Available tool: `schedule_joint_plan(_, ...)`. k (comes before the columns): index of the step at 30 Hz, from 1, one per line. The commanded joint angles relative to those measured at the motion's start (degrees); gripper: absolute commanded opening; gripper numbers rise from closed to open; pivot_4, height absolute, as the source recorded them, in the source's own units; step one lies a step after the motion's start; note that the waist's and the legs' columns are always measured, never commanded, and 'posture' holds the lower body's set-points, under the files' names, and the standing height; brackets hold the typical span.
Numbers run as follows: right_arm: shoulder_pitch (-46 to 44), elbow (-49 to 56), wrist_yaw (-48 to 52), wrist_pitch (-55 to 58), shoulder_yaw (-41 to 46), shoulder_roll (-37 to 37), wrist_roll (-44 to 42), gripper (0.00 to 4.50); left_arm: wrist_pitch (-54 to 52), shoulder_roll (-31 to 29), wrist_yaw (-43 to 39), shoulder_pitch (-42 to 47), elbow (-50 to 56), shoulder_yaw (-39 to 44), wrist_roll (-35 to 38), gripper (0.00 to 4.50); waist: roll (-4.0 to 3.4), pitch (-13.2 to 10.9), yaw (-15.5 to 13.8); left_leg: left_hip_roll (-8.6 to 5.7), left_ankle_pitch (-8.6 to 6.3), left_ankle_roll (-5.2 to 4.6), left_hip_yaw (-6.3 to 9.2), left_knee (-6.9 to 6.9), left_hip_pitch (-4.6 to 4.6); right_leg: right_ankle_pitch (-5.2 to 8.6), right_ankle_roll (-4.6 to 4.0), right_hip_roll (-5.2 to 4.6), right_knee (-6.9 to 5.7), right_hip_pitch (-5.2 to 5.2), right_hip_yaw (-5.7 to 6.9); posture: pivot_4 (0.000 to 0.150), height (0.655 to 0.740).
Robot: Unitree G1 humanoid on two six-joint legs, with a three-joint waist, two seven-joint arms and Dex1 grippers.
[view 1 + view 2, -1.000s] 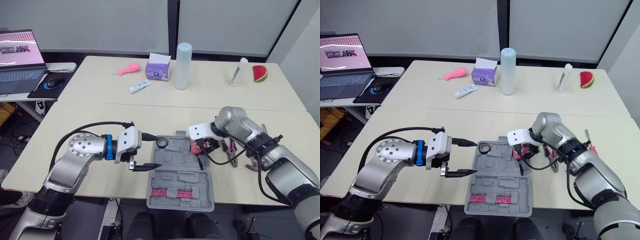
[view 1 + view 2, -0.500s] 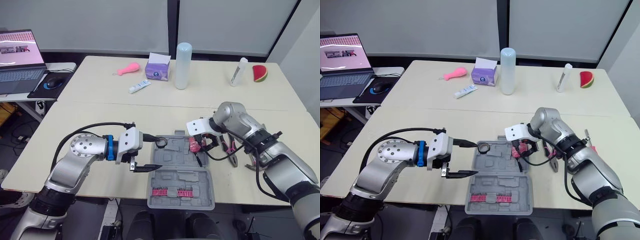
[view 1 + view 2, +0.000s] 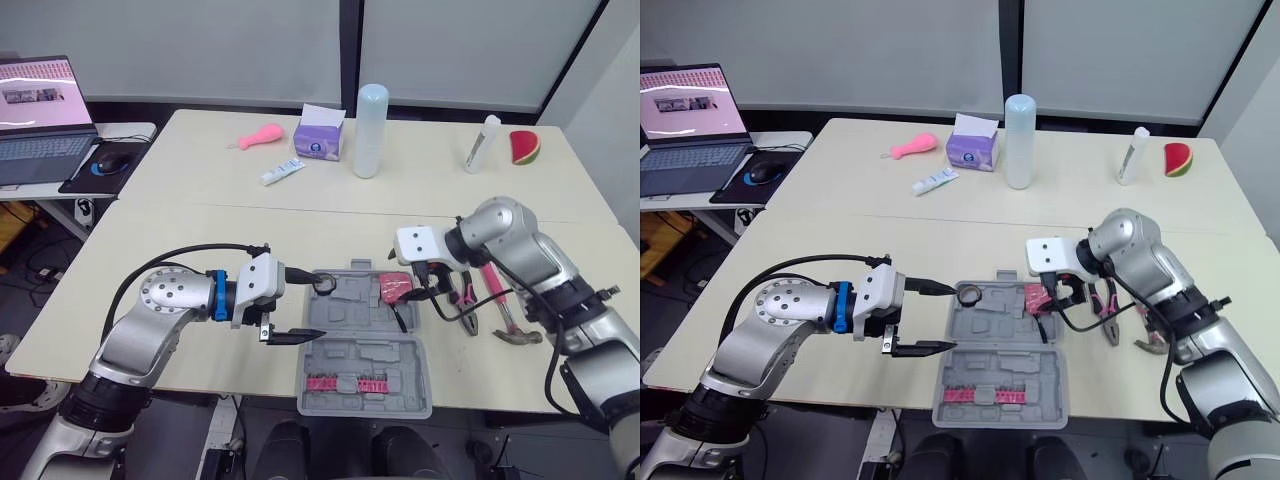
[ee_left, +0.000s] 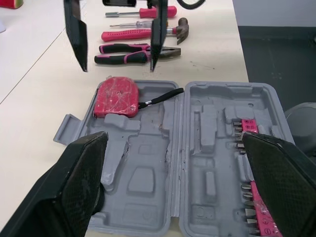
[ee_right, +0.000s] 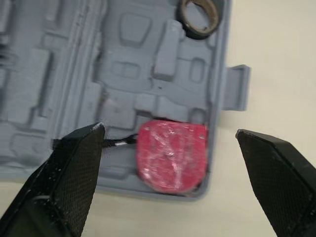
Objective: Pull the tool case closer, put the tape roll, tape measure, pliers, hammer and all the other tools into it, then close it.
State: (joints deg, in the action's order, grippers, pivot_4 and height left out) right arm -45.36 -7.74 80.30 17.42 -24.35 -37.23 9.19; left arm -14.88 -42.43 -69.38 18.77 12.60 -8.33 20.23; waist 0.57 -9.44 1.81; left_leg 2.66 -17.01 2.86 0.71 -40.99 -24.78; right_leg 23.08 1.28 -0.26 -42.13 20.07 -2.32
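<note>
The grey tool case (image 3: 362, 345) lies open at the table's front edge. A dark tape roll (image 3: 322, 283) sits in its far left corner and the red tape measure (image 3: 395, 288) in its far right corner, strap trailing. My right gripper (image 3: 428, 283) hovers open just right of and above the tape measure (image 5: 171, 155), holding nothing. My left gripper (image 3: 310, 304) is open at the case's left edge, one finger beside the tape roll. Pink-handled pliers (image 3: 465, 295), a hammer (image 3: 503, 312) and screwdrivers (image 4: 140, 12) lie on the table right of the case.
A pink strip of bits (image 3: 340, 385) sits in the case's near half. Along the far side stand a tall bottle (image 3: 369, 130), tissue box (image 3: 318, 138), tube (image 3: 281, 172), pink toy (image 3: 258, 136), white bottle (image 3: 481, 143) and watermelon slice (image 3: 524, 146). A laptop (image 3: 40, 120) sits far left.
My right gripper has let go of the tape measure, which now lies in the case, and has lifted away. The left gripper has stayed put.
</note>
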Motion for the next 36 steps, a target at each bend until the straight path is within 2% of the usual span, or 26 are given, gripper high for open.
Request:
schedule_joint_plan(1,0.02,2.36,-1.60,0.77,2.26,-0.58,-1.36,3.61,0.32,0.21,-0.41,1.27,0.29,0.91,0.95,4.50,0.00,0.00,0.14,0.02,0.00,0.00,-0.01,0.00,0.00,0.00,0.00,0.02,-0.01,0.01,-0.01,0.150,0.6921)
schedule_joint_plan(5,0.46,1.30,-2.91,0.64,1.68,-0.42,-1.36,2.43,0.35,0.28,-0.75,1.72,0.08,0.70,0.99,4.50,0.00,0.00,0.06,0.03,0.00,0.00,0.00,0.00,0.00,0.00,0.00,0.05,-0.01,0.01,-0.01,0.150,0.6921)
schedule_joint_plan(13,-0.11,-2.62,-4.66,-1.15,1.01,0.12,-0.94,0.82,0.22,0.43,-0.88,1.84,0.34,0.60,0.95,4.50,0.00,0.00,0.02,0.02,0.01,0.00,-0.01,0.00,0.00,0.00,0.00,0.03,0.01,0.01,0.00,0.150,0.6921)
schedule_joint_plan(22,2.22,-9.02,-9.16,-8.02,4.95,3.45,-5.10,0.82,-0.11,1.12,-0.70,2.35,0.25,0.81,0.80,4.50,0.01,0.00,0.01,0.02,0.01,0.01,-0.01,0.00,0.00,0.00,0.00,0.03,0.00,0.00,0.00,0.150,0.6921)
schedule_joint_plan(36,2.05,-16.62,-10.05,-9.65,3.95,3.59,-3.54,0.82,0.34,1.47,-0.97,3.02,-0.30,0.67,0.63,4.50,0.01,0.00,0.02,0.02,0.01,0.01,-0.04,0.00,0.00,0.00,0.00,0.03,0.00,0.01,0.00,0.150,0.6921)
